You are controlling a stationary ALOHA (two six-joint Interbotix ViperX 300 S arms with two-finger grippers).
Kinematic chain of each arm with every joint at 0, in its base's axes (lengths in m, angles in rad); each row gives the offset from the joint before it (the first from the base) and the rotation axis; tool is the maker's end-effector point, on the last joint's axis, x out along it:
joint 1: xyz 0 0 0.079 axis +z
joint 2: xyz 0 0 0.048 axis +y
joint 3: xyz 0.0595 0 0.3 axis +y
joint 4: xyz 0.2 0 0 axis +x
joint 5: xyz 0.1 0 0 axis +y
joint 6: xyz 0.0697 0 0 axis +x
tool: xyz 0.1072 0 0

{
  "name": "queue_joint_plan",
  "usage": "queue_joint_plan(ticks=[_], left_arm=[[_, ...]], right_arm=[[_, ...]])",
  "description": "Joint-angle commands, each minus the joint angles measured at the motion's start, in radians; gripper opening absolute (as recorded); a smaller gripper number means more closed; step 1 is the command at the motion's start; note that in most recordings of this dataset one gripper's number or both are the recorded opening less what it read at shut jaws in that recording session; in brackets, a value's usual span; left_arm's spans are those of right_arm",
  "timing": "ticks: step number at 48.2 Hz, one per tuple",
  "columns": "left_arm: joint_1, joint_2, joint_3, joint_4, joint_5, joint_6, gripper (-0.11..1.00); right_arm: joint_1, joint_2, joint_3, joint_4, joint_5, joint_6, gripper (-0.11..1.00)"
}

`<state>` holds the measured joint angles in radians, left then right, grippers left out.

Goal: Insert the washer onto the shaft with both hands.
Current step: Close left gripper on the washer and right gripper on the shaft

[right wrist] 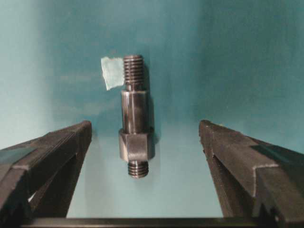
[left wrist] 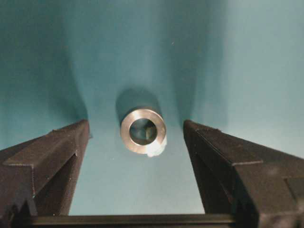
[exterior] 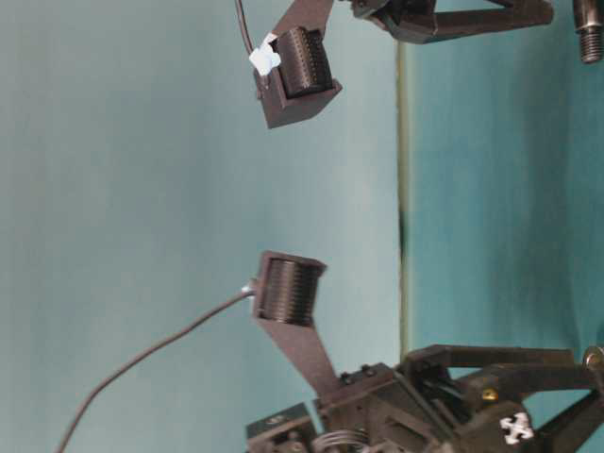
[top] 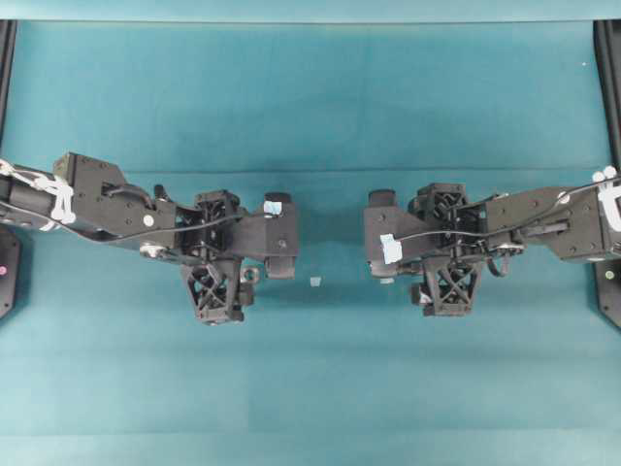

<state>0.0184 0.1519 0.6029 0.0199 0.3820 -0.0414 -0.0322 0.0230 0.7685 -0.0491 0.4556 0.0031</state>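
Nearest your left wrist camera: left gripper (left wrist: 137, 156) has its jaws spread wide, nothing gripped between them. The washer (left wrist: 143, 130) lies flat on the teal mat (left wrist: 247, 71) just ahead of the fingertips, centred in the gap and clear of both fingers. A small pale tape scrap (left wrist: 155, 150) sits against its near edge.

Right wrist camera, same story: right gripper (right wrist: 145, 152) spread wide, holding nothing. The shaft (right wrist: 135, 118) lies on the mat between and just beyond the fingertips, lengthwise along the view, threaded at both ends with a hex collar towards the near end. A pale tape piece (right wrist: 112, 72) sits beside the far thread, touching or nearly so.

From overhead, both arms reach in from the sides, their grippers well apart. The washer shows just beside the left gripper; the shaft looks hidden under the right arm, hard to tell. Another tape bit (top: 315, 282) lies on the mat between them.
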Motion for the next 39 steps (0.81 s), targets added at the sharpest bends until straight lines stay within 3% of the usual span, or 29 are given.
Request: queue_joint_plan(ticks=[1, 39], left_arm=[[0.003, -0.002, -0.005, 0.002, -0.009, 0.000, 0.84], [0.003, 0.006, 0.011, 0.002, -0.017, -0.006, 0.84]], right_arm=[[0.002, -0.005, -0.005, 0.000, -0.006, 0.003, 0.94], [0.000, 0.002, -0.002, 0.000, 0.044, -0.008, 0.93]])
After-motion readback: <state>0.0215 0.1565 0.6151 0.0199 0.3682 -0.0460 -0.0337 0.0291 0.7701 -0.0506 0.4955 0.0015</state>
